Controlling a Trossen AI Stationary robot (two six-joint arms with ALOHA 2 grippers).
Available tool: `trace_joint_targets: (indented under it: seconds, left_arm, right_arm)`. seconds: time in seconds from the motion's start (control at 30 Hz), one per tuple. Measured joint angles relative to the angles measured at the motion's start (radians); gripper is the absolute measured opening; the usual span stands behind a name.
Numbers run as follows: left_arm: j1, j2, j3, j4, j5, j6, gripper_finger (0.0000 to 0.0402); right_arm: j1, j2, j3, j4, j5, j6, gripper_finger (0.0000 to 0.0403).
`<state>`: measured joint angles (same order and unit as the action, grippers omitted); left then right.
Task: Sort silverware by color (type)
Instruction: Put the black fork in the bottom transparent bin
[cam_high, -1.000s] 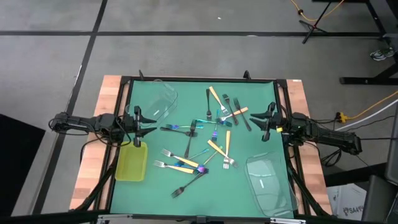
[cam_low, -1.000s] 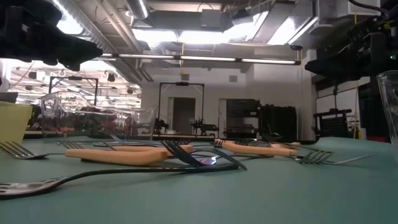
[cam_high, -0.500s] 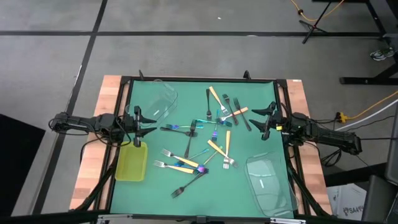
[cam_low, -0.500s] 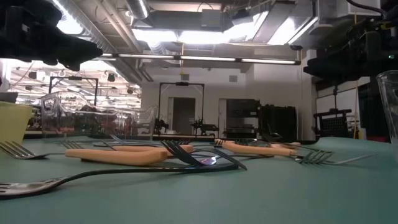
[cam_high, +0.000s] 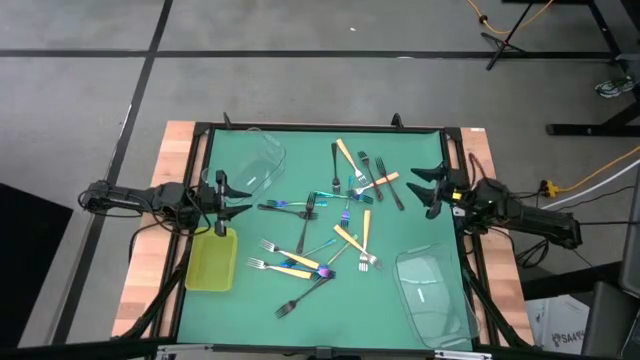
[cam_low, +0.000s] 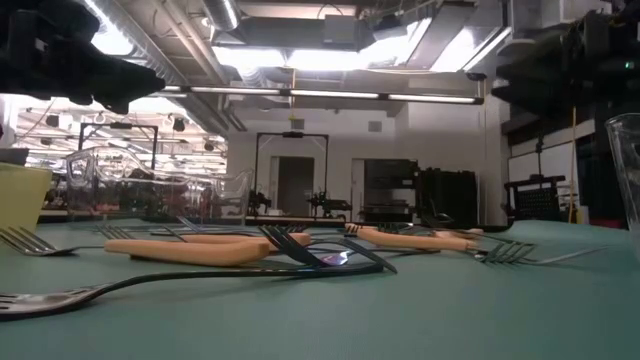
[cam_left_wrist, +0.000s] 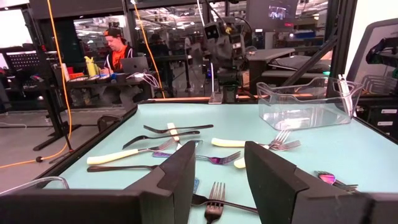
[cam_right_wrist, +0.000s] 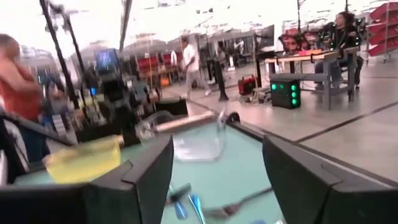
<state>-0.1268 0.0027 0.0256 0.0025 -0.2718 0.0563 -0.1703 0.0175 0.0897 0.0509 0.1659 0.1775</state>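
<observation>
Two arms lie level at your worktop's (cam_high: 190, 310) side edges: left gripper (cam_high: 233, 195) and right gripper (cam_high: 424, 187), jaws released, empty. Between them, forks (cam_high: 322, 225) lie flat, scattered, pointing every way.

This is a robotics lab in a large industrial hall. The bench (cam_high: 190, 140), a wood-edged top with a green mat inside a black frame, stands on a grey concrete floor (cam_high: 300, 90) marked with dark lines, and cables (cam_high: 600, 170) trail beside it. Beyond it the wrist and low views show exposed ceiling ducts and strip lights (cam_low: 330, 60), equipment racks (cam_low: 400, 195), another robot rig (cam_left_wrist: 224, 46), and people at desks with laptops (cam_left_wrist: 134, 62).
</observation>
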Motion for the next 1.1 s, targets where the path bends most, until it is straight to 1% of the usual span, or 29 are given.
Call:
trace_joint_targets:
  seconds: [0.17,0.3,0.47,0.57,0.7,0.8,0.93,1.1]
  left_arm:
    - [0.0,0.0,0.0,0.0,0.0,0.0,0.0133]
    - [0.0,0.0,0.0,0.0,0.0,0.0,0.0133]
    - [0.0,0.0,0.0,0.0,0.0,0.0,0.0133]
    - [0.0,0.0,0.0,0.0,0.0,0.0,0.0133]
    - [0.0,0.0,0.0,0.0,0.0,0.0,0.0133]
    - [0.0,0.0,0.0,0.0,0.0,0.0,0.0133]
    - [0.0,0.0,0.0,0.0,0.0,0.0,0.0133]
    - [0.0,0.0,0.0,0.0,0.0,0.0,0.0133]
  right_arm:
    - [0.0,0.002,0.042,0.0,0.0,0.054,0.0238]
    - [0.0,0.04,0.071,-0.001,0.007,0.062,0.0238]
    - [0.0,0.173,0.151,-0.002,0.08,0.062,0.0238]
    - [0.0,0.287,0.228,-0.021,0.159,0.055,0.0238]
    - [0.0,0.448,0.357,-0.168,0.301,0.054,0.0238]
    - [0.0,0.568,0.461,-0.318,0.362,0.065,0.0238]
    - [0.0,0.704,0.581,-0.507,0.366,0.127,0.0238]
    - [-0.006,0.875,0.691,-0.674,0.356,0.211,0.0238]
